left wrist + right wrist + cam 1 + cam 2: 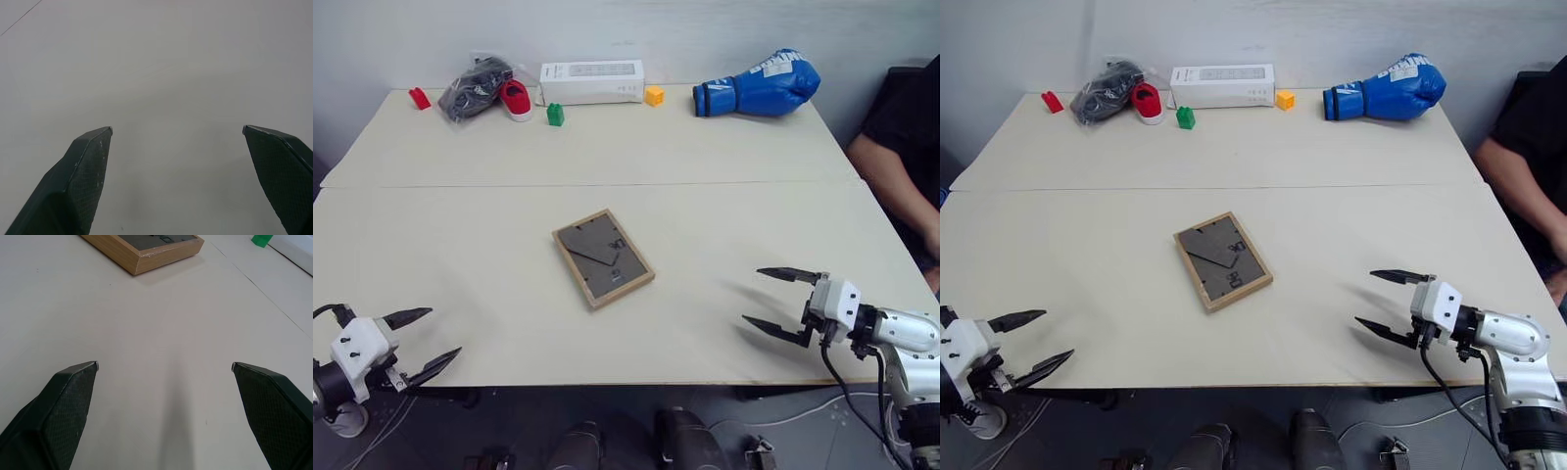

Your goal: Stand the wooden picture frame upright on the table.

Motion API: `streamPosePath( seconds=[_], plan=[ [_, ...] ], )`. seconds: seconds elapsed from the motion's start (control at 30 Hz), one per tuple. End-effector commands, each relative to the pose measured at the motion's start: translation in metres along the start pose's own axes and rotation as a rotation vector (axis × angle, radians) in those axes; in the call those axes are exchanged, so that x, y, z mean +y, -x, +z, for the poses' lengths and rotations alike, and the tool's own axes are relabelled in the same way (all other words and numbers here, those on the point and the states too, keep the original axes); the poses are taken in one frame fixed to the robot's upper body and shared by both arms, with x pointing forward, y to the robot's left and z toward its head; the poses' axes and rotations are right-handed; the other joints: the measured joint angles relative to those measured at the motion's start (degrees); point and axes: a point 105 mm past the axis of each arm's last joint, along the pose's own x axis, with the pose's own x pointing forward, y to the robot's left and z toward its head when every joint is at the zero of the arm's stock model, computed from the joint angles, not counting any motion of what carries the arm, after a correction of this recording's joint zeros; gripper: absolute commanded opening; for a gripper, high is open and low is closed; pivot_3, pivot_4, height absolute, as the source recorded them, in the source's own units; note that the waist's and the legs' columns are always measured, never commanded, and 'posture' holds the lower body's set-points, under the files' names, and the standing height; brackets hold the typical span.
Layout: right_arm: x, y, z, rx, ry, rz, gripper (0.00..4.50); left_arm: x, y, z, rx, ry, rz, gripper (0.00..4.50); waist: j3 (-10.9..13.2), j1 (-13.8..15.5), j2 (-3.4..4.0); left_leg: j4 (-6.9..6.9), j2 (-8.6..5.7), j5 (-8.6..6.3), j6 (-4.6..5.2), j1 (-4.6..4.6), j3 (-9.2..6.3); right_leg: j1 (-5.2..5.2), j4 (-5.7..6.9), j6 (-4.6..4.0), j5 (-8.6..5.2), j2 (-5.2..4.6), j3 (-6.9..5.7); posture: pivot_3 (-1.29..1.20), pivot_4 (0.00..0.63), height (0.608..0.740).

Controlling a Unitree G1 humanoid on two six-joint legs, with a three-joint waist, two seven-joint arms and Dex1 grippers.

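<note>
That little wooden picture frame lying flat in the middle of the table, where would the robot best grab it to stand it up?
Probably by the light-wood rim. The wooden picture frame lies back-side up, flat on the table, so only its thin raised edges offer a pinch. The open right gripper is nearer; it could come from the right, closing on the long edge facing it. The easel stand looks folded flat.

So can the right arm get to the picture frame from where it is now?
Probably yes. The right gripper hangs open over bare table, and nothing lies between it and the picture frame, which lies flat, back side up.
</note>
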Motion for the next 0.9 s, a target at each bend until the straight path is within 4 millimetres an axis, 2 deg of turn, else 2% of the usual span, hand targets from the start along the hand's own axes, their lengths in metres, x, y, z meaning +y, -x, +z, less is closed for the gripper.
streamPosePath(
  seconds=[0.03, 0.17, 0.23, 0.27, 0.3, 0.43, 0.53, 0.67, 0.73, 0.9],
  plan=[
    [-0.006, 0.002, 0.005, -0.012, 0.03, -0.005, 4.48, 0.008, 0.003, 0.008, -0.02, 0.002, 0.037, 4.5, 0.0, 0.0, 0.0, 0.0, 0.0, 0.0, 0.0, 0.0, 0.0, 0.0, 0.0, 0.0, 0.0, 0.0, 0.0, 0.0, 0.15, 0.74],
    [-0.01, -0.01, 0.008, -0.034, -0.017, -0.008, 4.48, -0.001, -0.003, 0.019, -0.048, 0.093, -0.024, 4.5, 0.0, -0.2, 0.0, 0.0, 0.0, 0.0, 0.01, 0.0, 0.01, 0.0, 0.0, 0.0, 0.0, 0.0, 0.01, 0.0, 0.15, 0.74],
    [-0.017, -0.025, 0.015, -0.045, -0.05, -0.008, 4.11, -0.003, -0.011, 0.033, -0.1, 0.125, -0.038, 4.5, 0.0, -0.2, 0.0, 0.0, 0.01, 0.0, 0.01, 0.0, 0.01, 0.0, 0.01, 0.0, 0.01, 0.0, 0.02, 0.0, 0.15, 0.74],
    [-0.022, -0.035, 0.016, -0.034, -0.065, -0.013, 3.9, -0.003, -0.019, 0.04, -0.122, 0.161, -0.029, 4.11, 0.0, -0.1, 0.02, 0.0, 0.02, 0.0, 0.0, 0.0, 0.01, 0.0, 0.01, -0.01, 0.01, 0.0, 0.02, 0.0, 0.15, 0.74],
    [-0.024, -0.044, 0.015, -0.01, -0.089, -0.005, 3.61, -0.001, -0.028, 0.045, -0.124, 0.137, 0.002, 3.93, 0.0, -0.1, 0.03, 0.02, 0.01, 0.0, -0.01, 0.0, 0.0, 0.0, 0.02, -0.03, 0.03, 0.0, 0.02, 0.0, 0.15, 0.74],
    [-0.036, -0.092, 0.02, 0.012, -0.024, 0.002, 2.24, 0.0, -0.078, 0.065, -0.136, 0.199, 0.1, 2.71, 0.0, 0.1, 0.05, 0.03, 0.01, 0.05, -0.07, 0.0, -0.03, -0.02, 0.05, -0.03, 0.1, 0.01, -0.01, 0.0, 0.15, 0.74],
    [-0.04, -0.133, 0.026, 0.0, 0.0, -0.009, 1.29, -0.001, -0.115, 0.068, -0.101, 0.272, 0.161, 1.84, 0.0, -0.1, -0.02, 0.06, -0.01, 0.08, -0.11, -0.13, 0.0, -0.2, 0.11, -0.01, 0.11, 0.04, 0.0, 0.0, 0.15, 0.74],
    [-0.037, -0.17, 0.032, -0.002, 0.007, 0.022, 0.0, -0.005, -0.148, 0.072, -0.062, 0.309, 0.187, 0.59, 0.0, -0.4, -0.04, 0.16, -0.01, 0.1, -0.15, -0.38, 0.12, -0.53, 0.23, 0.0, 0.12, 0.05, -0.05, 0.0, 0.15, 0.74],
    [-0.035, -0.181, 0.033, 0.0, 0.017, 0.025, 0.0, -0.015, -0.159, 0.075, -0.033, 0.339, 0.144, 0.05, 0.0, -0.8, -0.04, 0.18, 0.0, 0.11, -0.16, -0.4, 0.12, -0.54, 0.22, -0.01, 0.12, 0.05, -0.11, 0.0, 0.15, 0.74],
    [-0.017, -0.192, 0.043, -0.046, 0.013, 0.107, 0.0, -0.022, -0.167, 0.074, 0.009, 0.339, 0.12, 0.05, 0.0, -1.5, -0.03, 0.21, -0.01, 0.12, -0.19, -0.41, 0.09, -0.52, 0.24, -0.01, 0.12, 0.03, -0.14, 0.0, 0.15, 0.74]
  ],
)
